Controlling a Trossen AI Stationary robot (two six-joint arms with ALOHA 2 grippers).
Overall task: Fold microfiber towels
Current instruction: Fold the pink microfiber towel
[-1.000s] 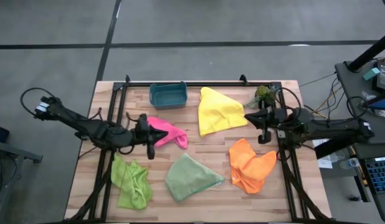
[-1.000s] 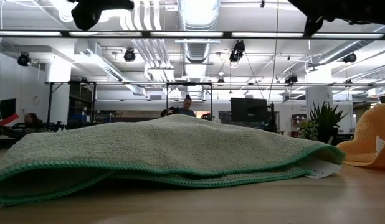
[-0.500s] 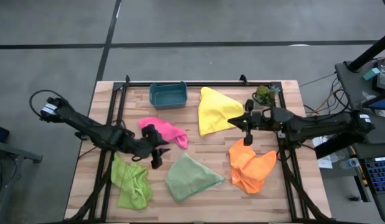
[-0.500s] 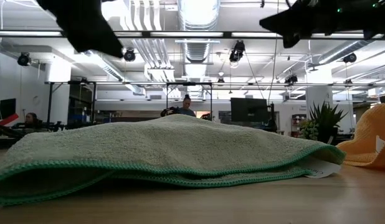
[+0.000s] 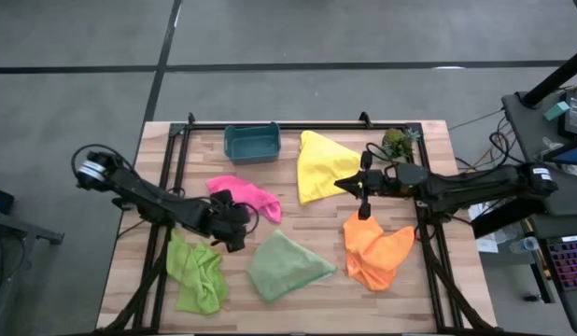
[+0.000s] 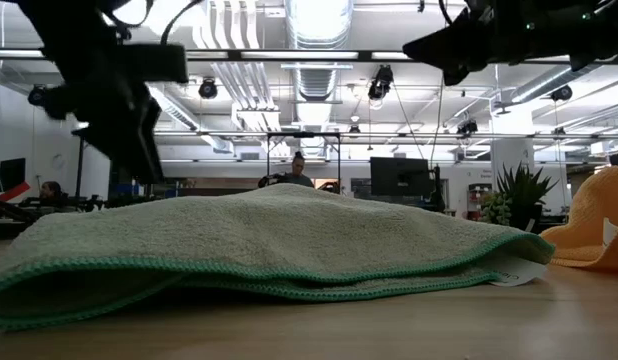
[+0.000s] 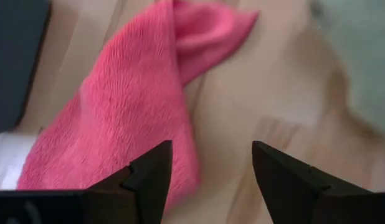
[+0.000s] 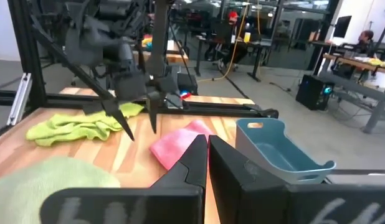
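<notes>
Landmark: small teal plastic bin [image 5: 252, 143], at far edge of wooden slatted surface [image 5: 298, 299].

- Pink microfiber towel [image 5: 246, 197]: crumpled, just nearer than bin, toward left.
- Yellow microfiber towel [image 5: 327, 165]: beside bin on right side, rough triangle, tip at far edge.
- Orange microfiber towel [image 5: 375, 247]: well nearer and right of bin, bunched, close to right rail.
- Pale sage green microfiber towel [image 5: 285, 266]: nearer than bin, approx centre; green-stitched edge fills low view.
- Lime green microfiber towel [image 5: 197, 273]: nearer and left of bin, crumpled, by left rail.
- Left gripper [image 5: 234, 224]: at near edge of pink towel, fingers [image 7: 149, 180] spread, nothing between; bare wood gap toward sage towel.
- Right gripper [image 5: 363, 184]: betw. yellow and orange towels, raised, fingers [image 8: 192, 158] pressed together, empty.
- Small green plant sprig [image 5: 395, 143]: far right corner, well right of bin.
</notes>
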